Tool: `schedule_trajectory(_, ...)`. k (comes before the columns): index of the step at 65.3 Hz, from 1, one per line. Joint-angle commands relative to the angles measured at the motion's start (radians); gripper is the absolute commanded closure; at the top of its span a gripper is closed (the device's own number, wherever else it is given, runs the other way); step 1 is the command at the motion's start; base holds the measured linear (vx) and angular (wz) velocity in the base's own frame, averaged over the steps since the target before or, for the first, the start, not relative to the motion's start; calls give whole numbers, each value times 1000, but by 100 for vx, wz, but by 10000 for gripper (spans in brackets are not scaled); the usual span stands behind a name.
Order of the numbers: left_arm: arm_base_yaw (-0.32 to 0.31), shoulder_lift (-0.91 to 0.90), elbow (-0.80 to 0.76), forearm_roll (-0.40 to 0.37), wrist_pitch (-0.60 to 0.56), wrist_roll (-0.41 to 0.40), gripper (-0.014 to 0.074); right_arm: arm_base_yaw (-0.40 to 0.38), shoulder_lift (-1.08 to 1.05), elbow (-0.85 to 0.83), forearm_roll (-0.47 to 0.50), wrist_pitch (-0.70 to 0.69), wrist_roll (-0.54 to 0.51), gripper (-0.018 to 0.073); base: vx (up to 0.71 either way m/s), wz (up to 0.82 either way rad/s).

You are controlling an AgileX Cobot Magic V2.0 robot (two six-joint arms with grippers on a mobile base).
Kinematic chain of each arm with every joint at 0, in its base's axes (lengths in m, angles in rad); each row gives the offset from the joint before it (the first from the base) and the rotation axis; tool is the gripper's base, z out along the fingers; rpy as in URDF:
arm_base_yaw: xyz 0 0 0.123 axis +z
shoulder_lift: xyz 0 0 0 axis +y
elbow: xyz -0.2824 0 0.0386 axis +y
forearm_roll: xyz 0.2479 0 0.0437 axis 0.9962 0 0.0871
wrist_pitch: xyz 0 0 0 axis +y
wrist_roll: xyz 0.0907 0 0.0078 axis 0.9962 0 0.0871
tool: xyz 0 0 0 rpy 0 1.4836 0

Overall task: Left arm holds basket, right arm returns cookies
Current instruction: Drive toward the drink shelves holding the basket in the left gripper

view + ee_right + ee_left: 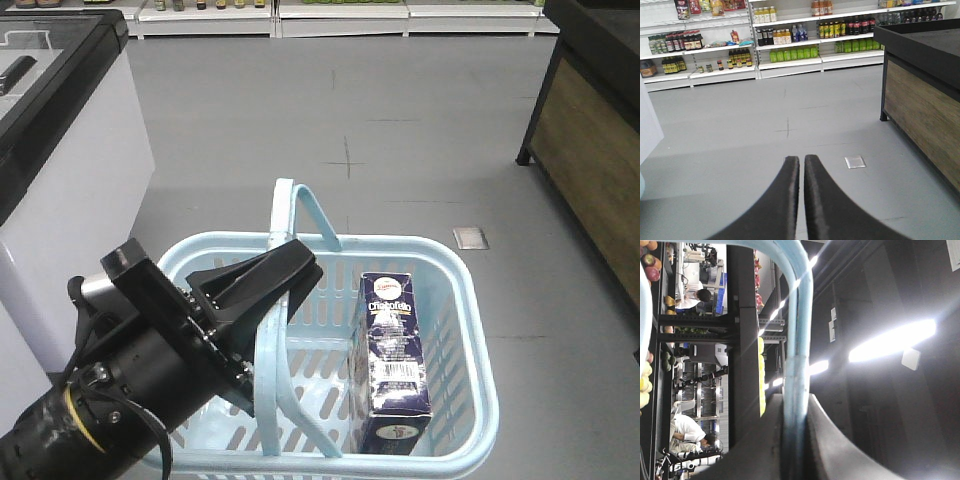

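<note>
One basket (pixel 470 300) handle (pixel 266 380) is pinched between the left gripper (pixel 290 280) fingers. Cookies (pixel 392 350) stand inside against the right wall, apart from them. Right gripper (pixel 801 162) fingers pressed together over open floor (pixel 765 130).

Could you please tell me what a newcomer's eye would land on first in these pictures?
The light blue basket fills the lower front view, the black left gripper shut on its handle. A dark navy Chocofello carton rests inside, against the basket's right wall. The right gripper, shut and empty, points over grey floor toward shelves of bottles.
</note>
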Motion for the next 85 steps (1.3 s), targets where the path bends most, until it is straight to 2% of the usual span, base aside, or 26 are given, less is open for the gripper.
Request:
schedule_trajectory(1, -6, -26, -33, -7, -129, 3, 596, -7, -13, 18, -11, -70, -6, 562, 41, -1)
schedule_trajectory(85, -6, -26, -33, -7, -129, 3, 596, -7, -13, 18, -11, -70, -6, 562, 48, 1)
